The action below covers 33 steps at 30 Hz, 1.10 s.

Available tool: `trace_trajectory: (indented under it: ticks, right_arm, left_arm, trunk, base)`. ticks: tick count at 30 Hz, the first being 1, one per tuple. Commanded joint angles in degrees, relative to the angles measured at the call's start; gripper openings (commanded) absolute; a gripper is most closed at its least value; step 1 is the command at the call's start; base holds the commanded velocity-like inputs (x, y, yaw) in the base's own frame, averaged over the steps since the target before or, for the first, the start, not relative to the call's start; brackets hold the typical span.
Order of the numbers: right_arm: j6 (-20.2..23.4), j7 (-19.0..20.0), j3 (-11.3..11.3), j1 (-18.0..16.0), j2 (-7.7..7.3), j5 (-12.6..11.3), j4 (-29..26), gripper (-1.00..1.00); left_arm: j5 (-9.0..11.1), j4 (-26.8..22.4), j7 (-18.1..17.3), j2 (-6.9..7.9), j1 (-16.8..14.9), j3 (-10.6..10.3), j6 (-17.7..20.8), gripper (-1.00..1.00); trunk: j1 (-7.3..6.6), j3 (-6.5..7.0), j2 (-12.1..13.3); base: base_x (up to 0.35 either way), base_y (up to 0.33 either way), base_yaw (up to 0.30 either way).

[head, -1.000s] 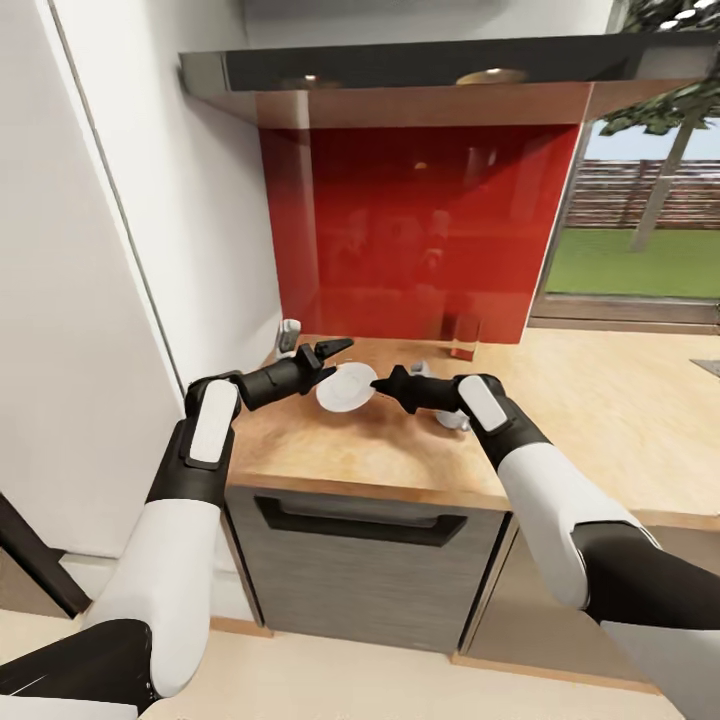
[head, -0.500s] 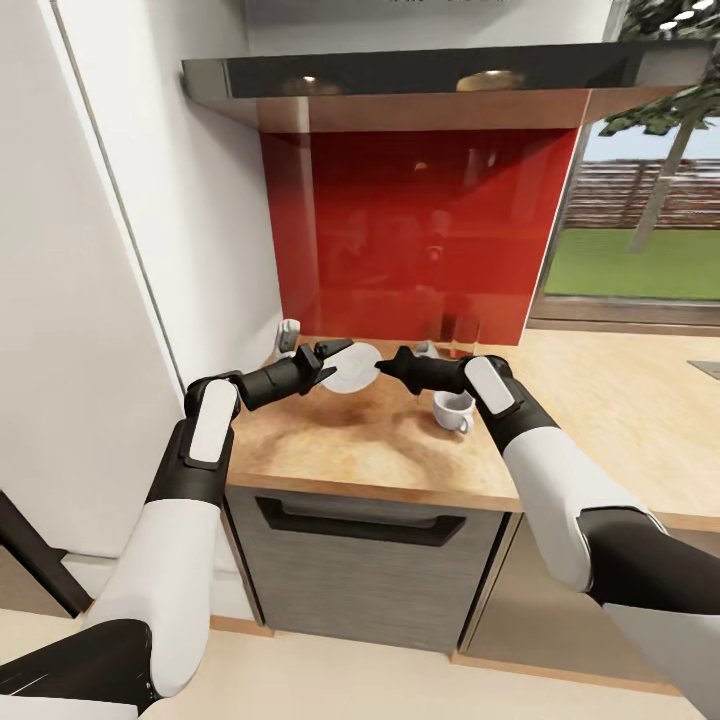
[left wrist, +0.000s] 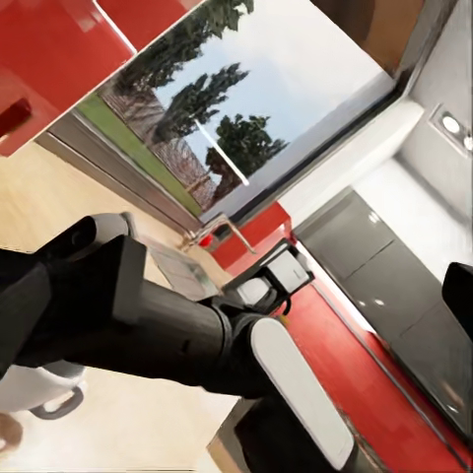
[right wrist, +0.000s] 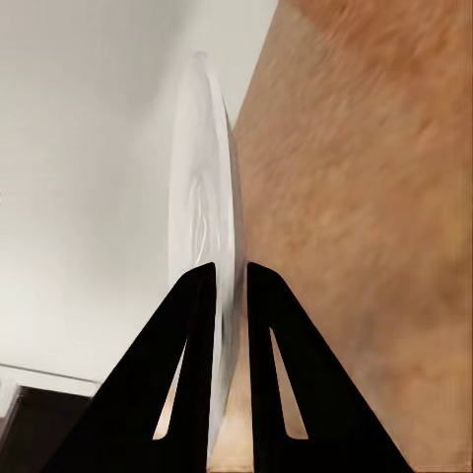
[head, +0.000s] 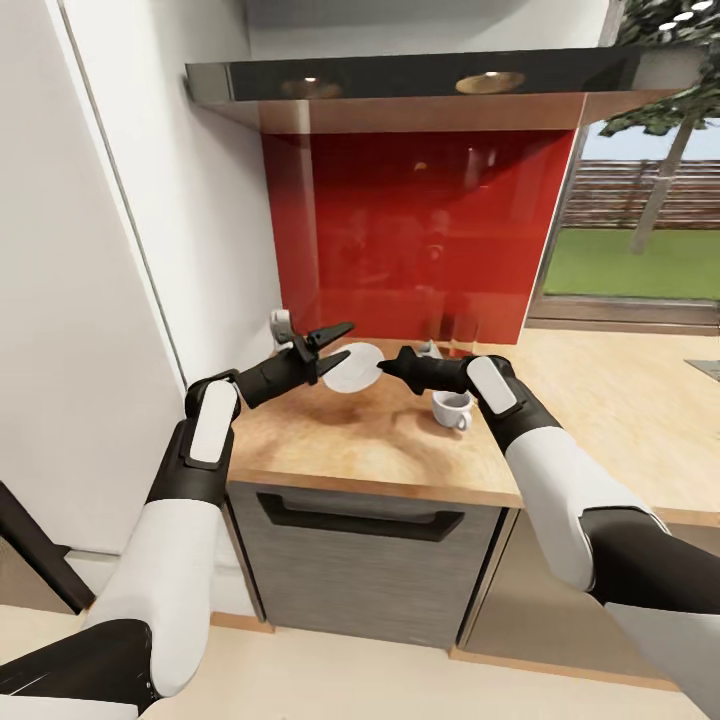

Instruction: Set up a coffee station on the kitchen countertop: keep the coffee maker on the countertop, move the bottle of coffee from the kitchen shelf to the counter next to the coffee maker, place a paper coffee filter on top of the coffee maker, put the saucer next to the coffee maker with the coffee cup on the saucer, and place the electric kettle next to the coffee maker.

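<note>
— What is seen nearest on the tabletop (head: 380, 450)?
— The coffee cup (head: 452, 409) is stood upright beside the right forearm.

— And the saucer (head: 350, 367)?
— It is held on edge above the wood, its rim pinched between the narrow fingers of the right gripper (head: 384, 367).

— The left gripper (head: 334, 345)?
— Its fingers are spread wide just beside the saucer, nothing being gripped. A red backsplash (head: 420, 230) is seen behind.
</note>
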Motion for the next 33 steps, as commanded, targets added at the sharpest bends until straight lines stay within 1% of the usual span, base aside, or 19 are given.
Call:
trace_trajectory:
  ticks: [1,12,13,14,15,17,18,20,21,22,23,24,25,26,27,29,30,32,33]
  right_arm:
    - [0.13,0.47,0.0,-0.04,-0.12,0.16,0.01,-1.0]
    - [0.13,0.56,0.0,-0.04,-0.39,0.16,0.01,-1.0]
    - [0.13,0.56,0.0,-0.04,-0.39,0.16,0.01,-1.0]
    - [0.13,0.56,0.0,-0.04,-0.39,0.16,0.01,-1.0]
    - [0.13,0.56,0.0,-0.04,-0.39,0.16,0.01,-1.0]
    - [0.13,0.56,0.0,-0.04,-0.4,0.16,0.01,-1.0]
    - [0.13,0.56,0.0,-0.04,-0.4,0.16,0.01,-1.0]
    - [0.13,0.56,0.0,-0.04,-0.41,0.16,0.01,-1.0]
    - [0.13,0.56,-0.01,-0.04,-0.44,0.16,0.01,-1.0]
    - [0.13,0.56,-0.03,-0.04,-0.45,0.16,0.01,-1.0]
    - [0.12,0.54,-0.05,-0.04,-0.46,0.16,0.01,-1.0]
    - [0.12,0.52,-0.06,-0.04,-0.47,0.16,0.01,-1.0]
    - [0.11,0.51,-0.07,-0.04,-0.47,0.16,0.01,-1.0]
    - [0.08,0.53,-0.07,-0.04,-0.51,0.16,0.01,-1.0]
    - [0.07,0.54,-0.08,-0.04,-0.85,0.16,0.01,-1.0]
    - [0.07,0.55,-0.08,-0.04,-1.09,0.16,0.01,-1.0]
    - [0.09,0.55,-0.08,-0.04,-1.27,0.16,0.01,-1.0]
    - [0.11,0.55,-0.08,-0.04,-1.4,0.16,0.01,-1.0]
    - [0.1,0.56,-0.08,-0.04,-1.48,0.16,0.01,-1.0]
  left_arm:
    - [-0.31,0.08,-0.97,-0.06,-0.05,0.19,0.26,1.0]
    - [-0.31,0.42,-2.22,-0.06,-0.05,-0.2,0.3,1.0]
    - [-0.31,1.07,-2.38,-0.06,-0.05,-1.16,0.32,1.0]
    - [-0.31,2.13,-3.07,-0.06,-0.02,-2.9,0.34,1.0]
    - [-0.31,3.97,-6.22,-0.06,0.08,-6.14,0.29,1.0]
    - [-0.31,5.07,-9.51,-0.06,0.18,-8.16,0.22,1.0]
    - [-0.31,5.86,-13.0,-0.06,0.32,-9.99,0.15,1.0]
    - [-0.34,6.32,-16.14,-0.06,0.62,-11.99,0.07,1.0]
    - [-0.36,6.65,-18.58,-0.06,1.46,-14.4,0.02,1.0]
    - [-0.37,6.71,-19.5,-0.06,2.09,-15.67,-0.02,1.0]
    - [-0.38,6.72,-20.9,-0.06,3.54,-17.92,-0.07,1.0]
    - [-0.38,6.65,-21.96,-0.06,5.03,-19.53,-0.1,1.0]
    - [-0.39,6.61,-22.5,-0.06,5.79,-20.11,-0.11,1.0]
    - [-0.39,6.51,-23.77,-0.06,7.48,-20.95,-0.16,1.0]
    - [-0.39,6.44,-26.16,-0.06,10.8,-21.67,-0.33,1.0]
    - [-0.41,6.41,-27.74,0.02,12.93,-21.95,-0.54,1.0]
    - [-0.44,6.4,-29.3,1.47,15.06,-22.12,-0.87,1.0]
    - [-0.44,6.38,-30.74,3.13,17.33,-22.23,-1.28,1.0]
    - [-0.44,6.37,-32.08,5.03,19.67,-22.34,-1.79,1.0]
  trunk:
    - [-0.02,-0.05,-0.03]
    - [-0.02,-0.05,-0.03]
    - [-0.02,-0.05,-0.03]
    - [-0.02,-0.05,-0.03]
    - [-0.02,-0.05,-0.03]
    - [-0.02,-0.05,-0.03]
    - [-0.02,-0.05,-0.03]
    - [-0.02,-0.05,-0.03]
    - [-0.02,-0.05,-0.03]
    - [-0.02,-0.05,-0.03]
    - [-0.02,-0.05,-0.03]
    - [-0.02,-0.05,-0.03]
    - [-0.02,-0.05,-0.03]
    - [-0.02,-0.05,-0.03]
    - [-0.02,-0.05,-0.03]
    - [-0.02,-0.05,-0.03]
    - [-0.02,-0.05,-0.03]
    - [-0.02,-0.05,-0.03]
    - [-0.02,-0.05,-0.03]
  base:
    - [-0.222,0.0,0.0]
    - [-0.167,0.0,0.0]
    - [-0.092,0.0,0.0]
    - [-0.059,0.0,0.0]
    - [-0.03,0.0,0.0]
    - [-0.022,0.0,0.0]
    - [-0.012,0.0,0.0]
    - [-0.009,0.0,0.0]
    - [-0.005,0.0,0.0]
    - [-0.004,0.0,0.0]
    - [-0.003,0.0,0.0]
    - [-0.002,0.0,0.0]
    - [-0.001,0.0,0.0]
    - [0.0,0.0,0.0]
    - [0.0,0.0,0.0]
    - [0.0,0.0,0.0]
    - [0.0,0.0,0.0]
    - [0.0,0.0,0.0]
    - [0.0,0.0,0.0]
